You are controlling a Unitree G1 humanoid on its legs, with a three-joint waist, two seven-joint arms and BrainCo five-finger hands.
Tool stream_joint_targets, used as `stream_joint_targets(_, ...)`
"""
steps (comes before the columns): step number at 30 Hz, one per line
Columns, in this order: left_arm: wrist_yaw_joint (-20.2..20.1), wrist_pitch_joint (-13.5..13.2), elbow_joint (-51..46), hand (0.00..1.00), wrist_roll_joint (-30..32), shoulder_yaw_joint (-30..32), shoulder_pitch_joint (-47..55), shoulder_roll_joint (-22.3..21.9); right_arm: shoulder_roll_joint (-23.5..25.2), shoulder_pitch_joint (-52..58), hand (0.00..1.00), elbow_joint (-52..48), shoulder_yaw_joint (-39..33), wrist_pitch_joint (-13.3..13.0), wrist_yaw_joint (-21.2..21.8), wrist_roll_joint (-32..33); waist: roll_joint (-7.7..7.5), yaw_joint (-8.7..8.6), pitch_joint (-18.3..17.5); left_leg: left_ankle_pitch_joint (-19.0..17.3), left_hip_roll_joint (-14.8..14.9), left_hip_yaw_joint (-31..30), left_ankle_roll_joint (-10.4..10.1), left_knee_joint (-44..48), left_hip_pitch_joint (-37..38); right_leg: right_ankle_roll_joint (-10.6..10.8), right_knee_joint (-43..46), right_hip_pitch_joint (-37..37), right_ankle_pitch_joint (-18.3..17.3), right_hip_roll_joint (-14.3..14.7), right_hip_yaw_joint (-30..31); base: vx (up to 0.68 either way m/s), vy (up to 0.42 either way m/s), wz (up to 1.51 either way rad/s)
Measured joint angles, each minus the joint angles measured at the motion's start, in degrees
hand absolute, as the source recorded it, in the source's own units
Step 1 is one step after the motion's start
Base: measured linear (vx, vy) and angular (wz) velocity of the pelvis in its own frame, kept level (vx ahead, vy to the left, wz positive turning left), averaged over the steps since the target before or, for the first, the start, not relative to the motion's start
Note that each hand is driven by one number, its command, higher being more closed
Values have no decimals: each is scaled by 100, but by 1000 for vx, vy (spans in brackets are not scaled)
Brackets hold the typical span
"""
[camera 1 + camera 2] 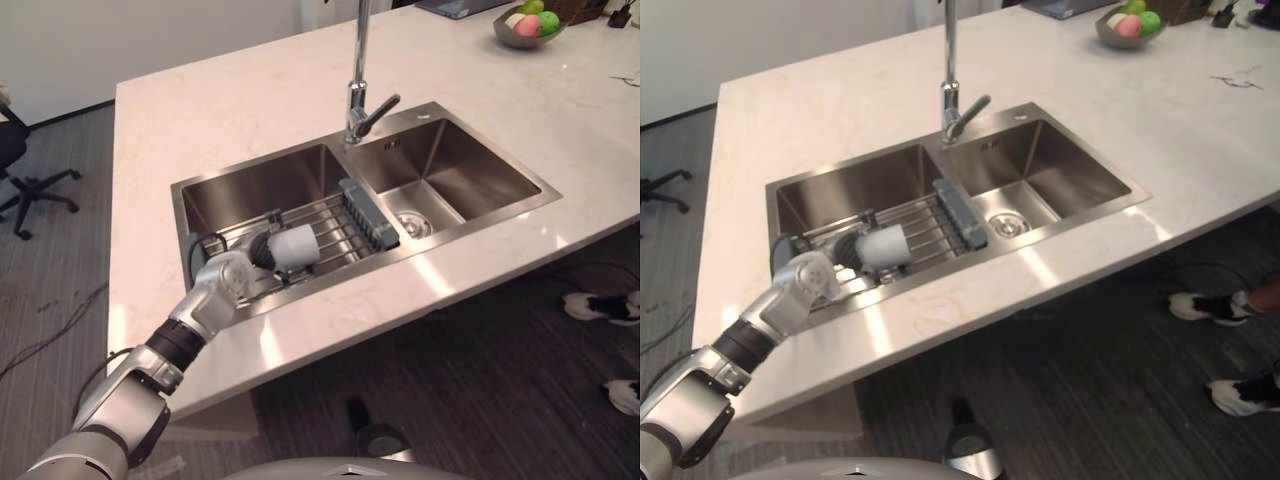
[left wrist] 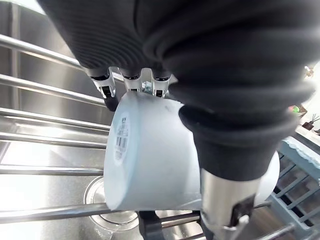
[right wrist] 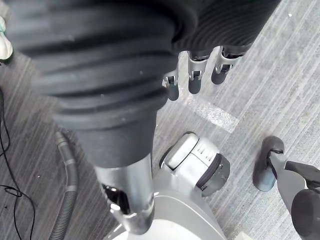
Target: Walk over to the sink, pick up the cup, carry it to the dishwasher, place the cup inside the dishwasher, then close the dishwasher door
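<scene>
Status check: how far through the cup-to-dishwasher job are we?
Done: the walk; the robot stands at the sink. In hand: the left hand has fingers and thumb curled round the white cup, lying on its side on the wire rack in the left basin, no lift evident. The right hand hangs open over the floor. Left: lift, carry to the dishwasher, place it inside, close the door.

Steel, stone and glaze catching light
The sink (image 1: pixel 452 152) and its rack (image 1: pixel 338 232) are showing brushed metal, the faucet (image 1: pixel 360 50) is gleaming polished chrome, the pale counter (image 1: pixel 230 100) is shining smooth like stone, the white cup (image 2: pixel 155 155) is looking glossy, the left hand (image 2: pixel 200 65)'s ribbed cover matt.
</scene>
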Motion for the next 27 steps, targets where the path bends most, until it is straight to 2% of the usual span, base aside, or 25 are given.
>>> stream_joint_targets(13, -173, 331, 256, 0, 1, 75, -66, -10, -2, -8, 0, -4, -58, 32, 4, -8, 62, -59, 111, -13, 16, 162, -48, 7, 76, -7, -35, -26, 4, 49, 136, -36, -19, -6)
stream_joint_targets(19, -389, 430, 503, 0, 121, 137, -252, -17, -4, -9, 0, -4, -52, 117, 16, -131, 65, -112, 133, -15, 25, 190, -56, 25, 73, -13, -35, -52, 22, 66, 169, -55, -31, -4)
stream_joint_targets(20, -450, 443, 507, 100, 206, 142, -260, -19, -5, -9, 0, -4, -52, 121, 22, -161, 68, -114, 135, -14, 28, 190, -57, 29, 73, -15, -35, -52, 23, 67, 168, -49, -27, 0)
stream_joint_targets(27, -1190, 454, 659, 100, 570, 168, -484, -51, -27, -17, 0, -54, -17, 128, 45, -222, 100, -108, 164, -32, 49, 188, -85, 82, 64, -24, -39, -41, 21, 65, 156, -54, -27, 1)
